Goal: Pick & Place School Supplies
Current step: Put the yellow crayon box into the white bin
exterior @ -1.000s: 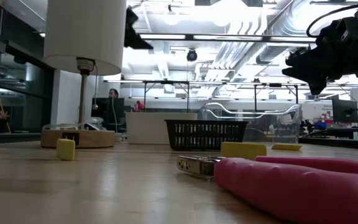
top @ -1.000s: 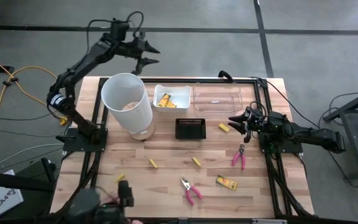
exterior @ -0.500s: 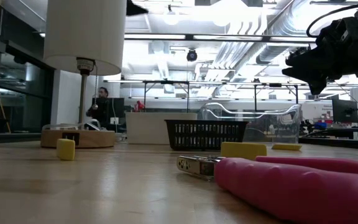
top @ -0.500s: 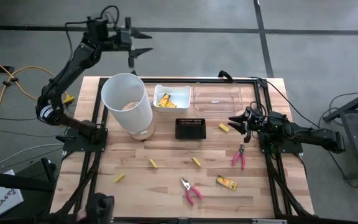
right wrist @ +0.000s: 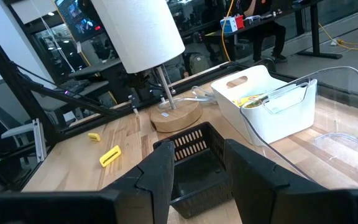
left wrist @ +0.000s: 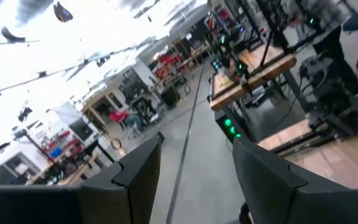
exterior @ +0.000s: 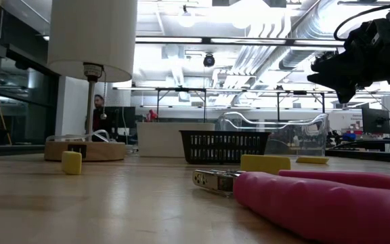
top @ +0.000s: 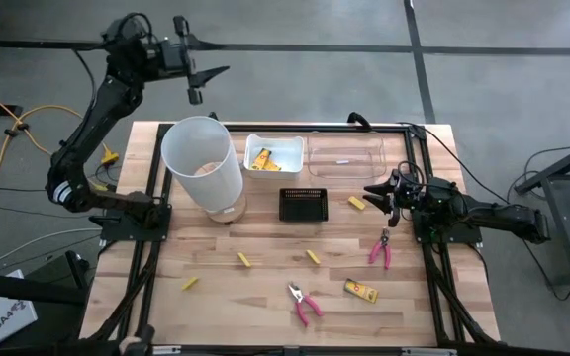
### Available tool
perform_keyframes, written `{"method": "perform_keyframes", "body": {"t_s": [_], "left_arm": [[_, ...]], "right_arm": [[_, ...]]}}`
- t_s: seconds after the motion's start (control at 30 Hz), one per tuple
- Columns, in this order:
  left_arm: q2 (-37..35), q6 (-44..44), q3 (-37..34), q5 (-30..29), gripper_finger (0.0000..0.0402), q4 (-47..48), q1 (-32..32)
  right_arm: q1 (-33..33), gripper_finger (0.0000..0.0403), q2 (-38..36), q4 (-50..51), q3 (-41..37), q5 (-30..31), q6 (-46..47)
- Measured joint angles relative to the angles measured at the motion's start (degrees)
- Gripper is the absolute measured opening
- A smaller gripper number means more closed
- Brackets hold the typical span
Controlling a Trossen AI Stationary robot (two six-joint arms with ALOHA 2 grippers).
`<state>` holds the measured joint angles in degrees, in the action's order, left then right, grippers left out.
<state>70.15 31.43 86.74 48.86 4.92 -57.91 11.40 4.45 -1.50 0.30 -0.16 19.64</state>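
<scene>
Most of the supplies lie loose on the table. One packet rests near the front edge right of centre, with pink pliers just to its left and a second pair of pliers farther back on the right. Small yellow blocks are scattered: one just right of the black tray, one near the middle, one left of it, and one toward the front left. More yellow packets already sit in the white bin behind the tray; the clear bin beside it looks nearly empty.

The right gripper hovers above the table just beside the block by the tray, fingers parted and holding nothing; its wrist view looks past the spread fingers onto the tray and the white bin. The left gripper is raised high beyond the table's back left corner, behind the lamp, fingers apart and empty.

The step in hand appears to be the gap between placements: nothing is carried. The next move probably falls to the left gripper, which would need to descend onto a block or pliers on the table, straddle the piece squarely, and close before lifting toward a bin.
</scene>
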Motion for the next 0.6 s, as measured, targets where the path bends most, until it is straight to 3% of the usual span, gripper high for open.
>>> {"method": "perform_keyframes", "body": {"t_s": [0.33, 0.6], "left_arm": [[-3.6, -10.0, 0.0, 5.0, 0.0193, -4.1, 1.9], [-5.0, -12.3, 0.0, 7.7, 0.0193, -3.6, 12.7]], "right_arm": [[0.0, 0.0133, 0.0, 0.0, 0.0, 0.0, 0.0], [0.0, 0.0133, 0.0, 0.0, 0.0, 0.0, 0.0]]}}
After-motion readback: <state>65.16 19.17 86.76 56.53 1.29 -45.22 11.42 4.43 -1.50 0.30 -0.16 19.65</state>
